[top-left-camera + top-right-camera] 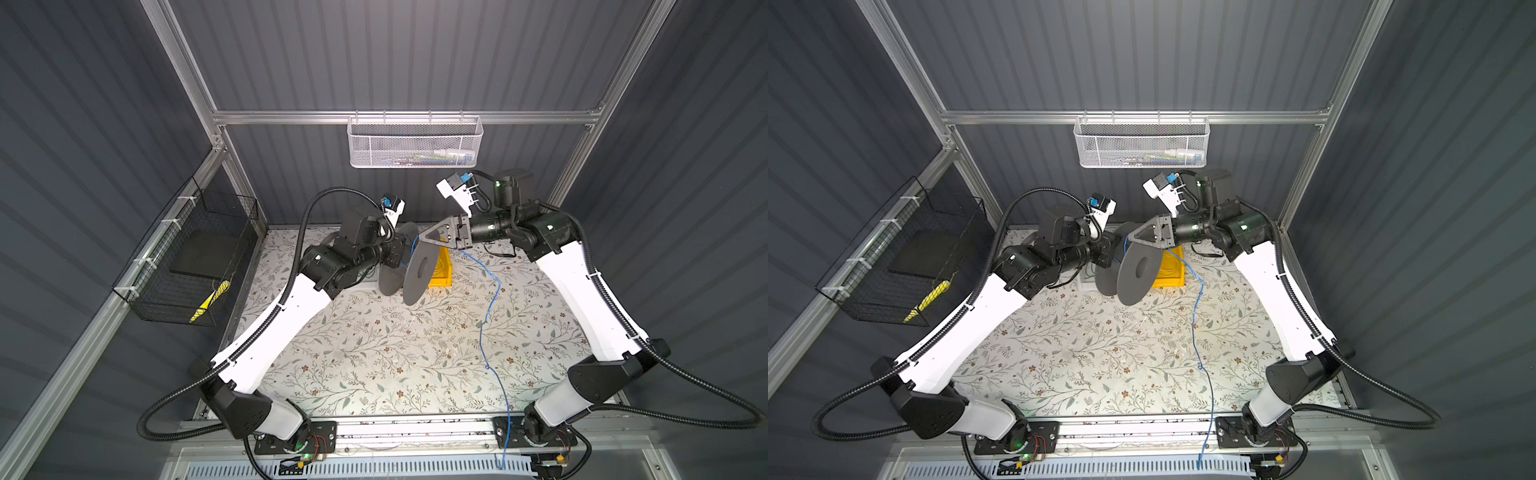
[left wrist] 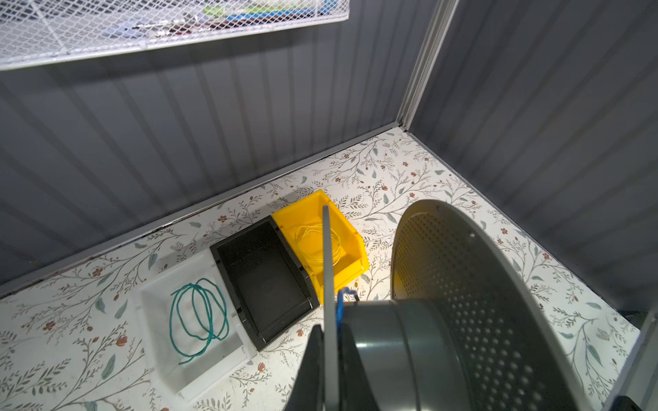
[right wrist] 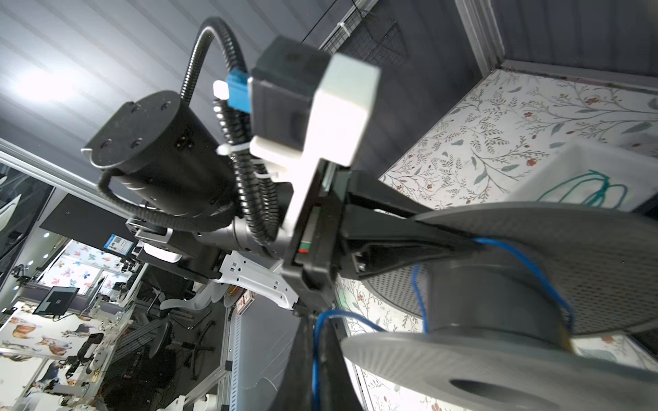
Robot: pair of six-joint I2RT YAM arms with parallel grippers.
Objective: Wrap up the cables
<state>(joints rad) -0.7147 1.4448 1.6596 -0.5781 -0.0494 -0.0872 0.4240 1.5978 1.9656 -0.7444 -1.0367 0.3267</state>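
Observation:
A grey spool [image 1: 419, 266] [image 1: 1139, 269] hangs above the back of the table, between my two arms. My left gripper [image 1: 398, 258] [image 2: 329, 332] is shut on one thin flange [image 2: 328, 263] of it, beside the hub [image 2: 391, 341]. The cable, a thin blue wire [image 1: 491, 305] [image 1: 1196, 316], makes a loose turn on the hub [image 3: 491, 299]. From there it passes through my right gripper [image 1: 424, 240] [image 3: 318, 320], which is shut on it just above the spool. It then trails across the table to the front edge.
Behind the spool stand a yellow bin [image 2: 350, 236] with a pale wire coil, a black bin [image 2: 263, 281] and a white tray [image 2: 199, 377] holding a green wire [image 2: 197, 313]. A white mesh basket [image 1: 415, 143] hangs on the back wall, a black wire basket [image 1: 187, 257] on the left.

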